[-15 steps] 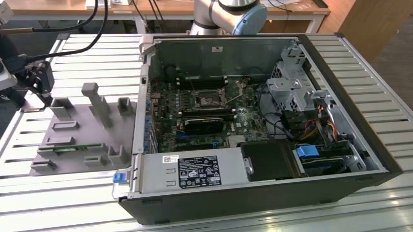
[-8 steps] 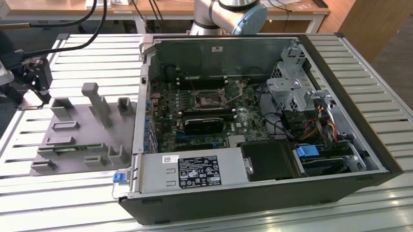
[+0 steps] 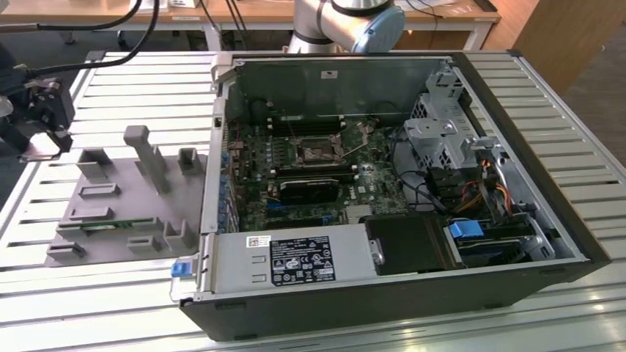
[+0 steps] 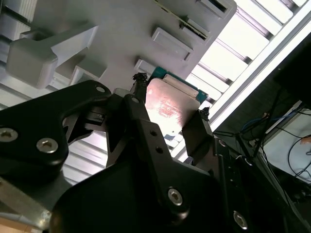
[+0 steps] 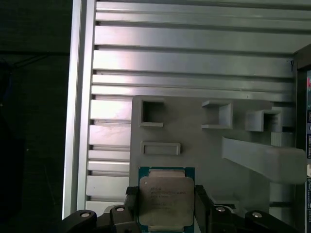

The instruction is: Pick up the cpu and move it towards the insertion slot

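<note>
The cpu [image 5: 166, 201] is a flat square chip with a silvery top and a teal rim. It sits between the two black fingers of my gripper [image 5: 166, 208], which is shut on its opposite edges. In the second wrist view the cpu [image 4: 170, 107] is tilted, held by the gripper [image 4: 171, 99] above the grey plastic tray [image 4: 121, 29]. In the exterior view the gripper [image 3: 41, 143] hangs at the far left, beside the tray [image 3: 117, 213]. The insertion slot [image 3: 318, 154] is the square metal-framed socket on the motherboard inside the open computer case, well to the exterior view's right of the gripper.
The open case [image 3: 391, 183] has a tall wall [image 3: 210, 147] between tray and motherboard. A black module [image 3: 308, 191] lies just in front of the slot, with the power supply [image 3: 293, 260] nearer. Upright grey posts [image 3: 146, 154] stand on the tray. The table is slatted aluminium [image 3: 117, 301].
</note>
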`<state>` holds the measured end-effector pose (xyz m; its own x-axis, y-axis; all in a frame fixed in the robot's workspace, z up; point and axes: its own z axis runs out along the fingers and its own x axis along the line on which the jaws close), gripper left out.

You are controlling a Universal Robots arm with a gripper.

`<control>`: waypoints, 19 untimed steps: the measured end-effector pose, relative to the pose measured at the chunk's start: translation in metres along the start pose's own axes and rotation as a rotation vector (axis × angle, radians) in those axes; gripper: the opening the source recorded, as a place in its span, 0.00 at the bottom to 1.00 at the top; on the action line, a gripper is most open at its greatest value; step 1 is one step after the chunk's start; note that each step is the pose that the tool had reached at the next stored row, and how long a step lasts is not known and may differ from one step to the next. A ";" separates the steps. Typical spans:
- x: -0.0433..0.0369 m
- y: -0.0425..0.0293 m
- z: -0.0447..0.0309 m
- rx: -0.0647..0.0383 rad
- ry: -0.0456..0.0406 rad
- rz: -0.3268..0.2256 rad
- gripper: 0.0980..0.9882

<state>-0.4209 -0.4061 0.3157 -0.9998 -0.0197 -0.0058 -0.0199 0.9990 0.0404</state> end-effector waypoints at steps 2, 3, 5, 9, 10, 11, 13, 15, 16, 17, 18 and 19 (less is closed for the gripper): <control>0.0000 0.0002 -0.0037 0.000 0.0001 0.000 0.50; 0.0000 0.0002 -0.0058 0.000 0.0000 0.000 0.50; -0.0001 0.0004 -0.0101 0.000 0.0000 0.000 0.50; -0.0001 0.0007 -0.0175 0.000 0.0001 0.000 0.50; -0.0001 0.0008 -0.0194 0.000 0.0000 0.000 0.50; -0.0001 0.0009 -0.0212 0.000 -0.0001 0.000 0.50; -0.0002 0.0010 -0.0255 0.000 0.0001 0.000 0.50; -0.0002 0.0012 -0.0294 0.000 0.0001 0.000 0.50; -0.0002 0.0013 -0.0313 0.000 0.0000 0.000 0.50; -0.0002 0.0013 -0.0333 0.000 0.0000 0.000 0.50; -0.0002 0.0014 -0.0353 0.000 -0.0001 0.000 0.50; -0.0002 0.0015 -0.0373 0.000 0.0000 0.000 0.50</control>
<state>-0.4209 -0.4061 0.3531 -0.9998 -0.0196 -0.0058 -0.0199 0.9990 0.0403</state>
